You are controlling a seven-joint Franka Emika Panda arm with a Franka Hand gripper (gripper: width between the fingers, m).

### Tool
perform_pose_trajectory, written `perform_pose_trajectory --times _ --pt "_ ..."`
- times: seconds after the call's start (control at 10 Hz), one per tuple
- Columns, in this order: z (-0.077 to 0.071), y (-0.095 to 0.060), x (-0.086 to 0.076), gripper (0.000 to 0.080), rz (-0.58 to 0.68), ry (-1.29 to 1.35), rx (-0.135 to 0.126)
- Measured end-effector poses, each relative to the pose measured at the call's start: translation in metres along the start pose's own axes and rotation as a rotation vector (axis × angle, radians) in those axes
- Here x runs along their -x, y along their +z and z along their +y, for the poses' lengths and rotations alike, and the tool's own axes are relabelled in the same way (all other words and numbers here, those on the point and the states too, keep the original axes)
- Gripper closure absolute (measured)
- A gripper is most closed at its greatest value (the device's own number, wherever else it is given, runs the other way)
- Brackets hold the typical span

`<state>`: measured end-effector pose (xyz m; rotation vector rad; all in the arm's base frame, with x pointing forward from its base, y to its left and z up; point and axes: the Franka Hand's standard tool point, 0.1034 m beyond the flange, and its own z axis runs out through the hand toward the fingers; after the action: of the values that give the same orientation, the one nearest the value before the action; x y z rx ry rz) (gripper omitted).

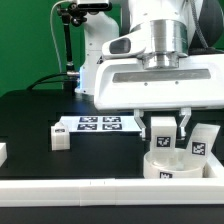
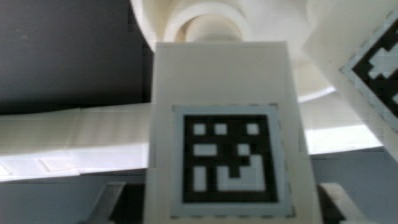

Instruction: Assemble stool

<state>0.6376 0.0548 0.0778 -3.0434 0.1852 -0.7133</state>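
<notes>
My gripper (image 1: 167, 124) holds a white leg block (image 1: 163, 131) upright between its fingers, just above the round white seat (image 1: 181, 167) at the exterior view's right front. In the wrist view the leg block (image 2: 228, 120) fills the middle, its tag facing the camera. Its far end points at the seat (image 2: 89, 135) below. A finger (image 2: 118, 196) shows on either side of it. A second leg block (image 1: 201, 143) stands in the right side of the seat. A third leg block (image 1: 60, 137) lies on the black table at the exterior view's left.
The marker board (image 1: 98, 124) lies flat behind the gripper. A long white rail (image 1: 90, 190) runs along the front edge. Another white part (image 1: 3, 152) shows at the far left edge. A camera stand (image 1: 68, 45) rises at the back.
</notes>
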Motion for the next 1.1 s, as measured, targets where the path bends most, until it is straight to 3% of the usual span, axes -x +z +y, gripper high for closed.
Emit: perform_pose_trajectory --times 1.1 --pt "0.0005 0.0025 -0.0016 0.0463 0.084 -0.01 0.005"
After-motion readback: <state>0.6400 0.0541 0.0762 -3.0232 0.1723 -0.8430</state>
